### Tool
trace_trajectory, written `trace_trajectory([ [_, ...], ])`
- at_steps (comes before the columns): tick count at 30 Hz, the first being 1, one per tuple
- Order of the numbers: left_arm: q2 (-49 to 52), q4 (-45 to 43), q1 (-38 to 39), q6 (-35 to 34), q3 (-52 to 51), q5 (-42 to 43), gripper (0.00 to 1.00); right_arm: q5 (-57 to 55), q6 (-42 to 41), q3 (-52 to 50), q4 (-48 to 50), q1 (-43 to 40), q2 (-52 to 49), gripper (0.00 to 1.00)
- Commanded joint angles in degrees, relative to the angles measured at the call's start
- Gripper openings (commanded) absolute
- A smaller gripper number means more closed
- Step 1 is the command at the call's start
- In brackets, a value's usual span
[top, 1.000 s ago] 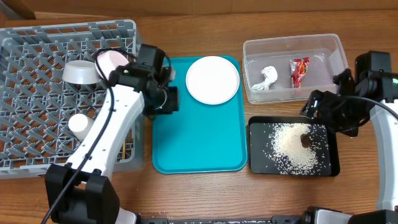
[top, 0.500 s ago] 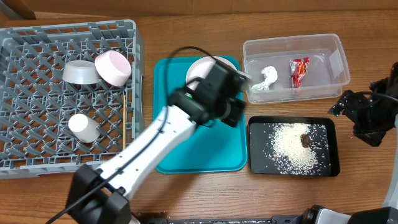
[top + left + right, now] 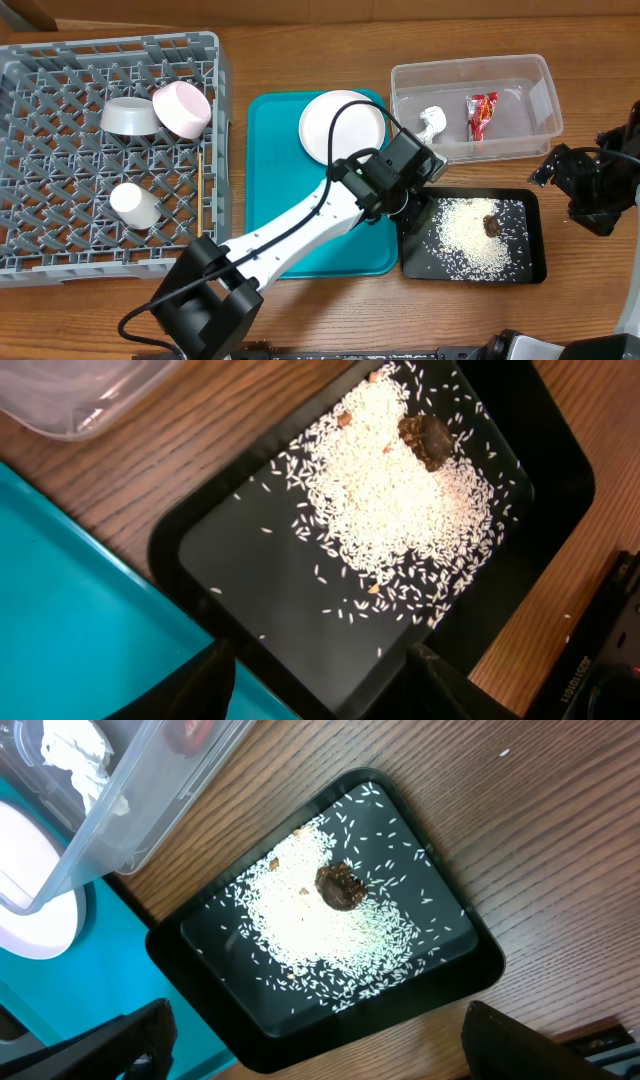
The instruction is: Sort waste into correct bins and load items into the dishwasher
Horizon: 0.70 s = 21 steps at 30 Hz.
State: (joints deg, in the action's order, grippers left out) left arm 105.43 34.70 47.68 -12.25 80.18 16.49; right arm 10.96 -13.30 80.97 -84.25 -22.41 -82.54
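My left gripper (image 3: 414,196) hangs open over the left edge of the black tray (image 3: 522,256); one finger is above the teal serving tray (image 3: 275,150), the other above the black tray (image 3: 270,580). Rice grains (image 3: 400,490) and a brown lump (image 3: 425,438) lie in that tray. My right gripper (image 3: 563,180) stands wide open to the tray's right, holding nothing; its view shows the brown lump (image 3: 340,885) amid rice (image 3: 310,930). The clear tub (image 3: 470,68) holds a white tissue (image 3: 430,125) and a red wrapper (image 3: 481,112). A white plate (image 3: 335,120) sits on the teal tray.
The grey dish rack (image 3: 110,45) at the left holds a pale grey bowl (image 3: 130,116), a pink bowl (image 3: 182,108), a small white cup (image 3: 135,206) and chopsticks (image 3: 203,190) along its right side. My left arm crosses the teal tray diagonally.
My left arm has swung from the rack's right edge across the teal tray to the black tray, and its jaws have opened. The right arm drew back to the right.
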Motion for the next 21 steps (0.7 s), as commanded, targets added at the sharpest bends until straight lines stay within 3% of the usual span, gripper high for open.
trace_trajectory([
  [1, -2.1, 1.6, -2.1, 3.1, 2.8, -2.5, 0.48, -0.2, -0.2, 1.3, 0.0, -0.1, 1.5, 0.93],
  [3, -2.6, 3.4, -4.0, 3.1, 4.0, -7.4, 0.44, -0.2, -0.2, 1.3, 0.0, -0.1, 1.5, 0.93],
  [9, -2.0, 3.8, -10.2, 5.1, 4.8, -17.7, 0.49, -0.2, -0.2, 1.3, 0.0, -0.1, 1.5, 0.93],
  [10, -1.6, 3.4, -11.1, 5.7, 4.8, -18.2, 0.53, -0.2, -0.2, 1.3, 0.0, -0.1, 1.5, 0.93],
  [21, 6.7, -5.7, -15.3, 10.6, 4.7, -18.2, 0.58, 0.9, -0.2, 1.3, -0.2, -0.1, 1.5, 0.94],
])
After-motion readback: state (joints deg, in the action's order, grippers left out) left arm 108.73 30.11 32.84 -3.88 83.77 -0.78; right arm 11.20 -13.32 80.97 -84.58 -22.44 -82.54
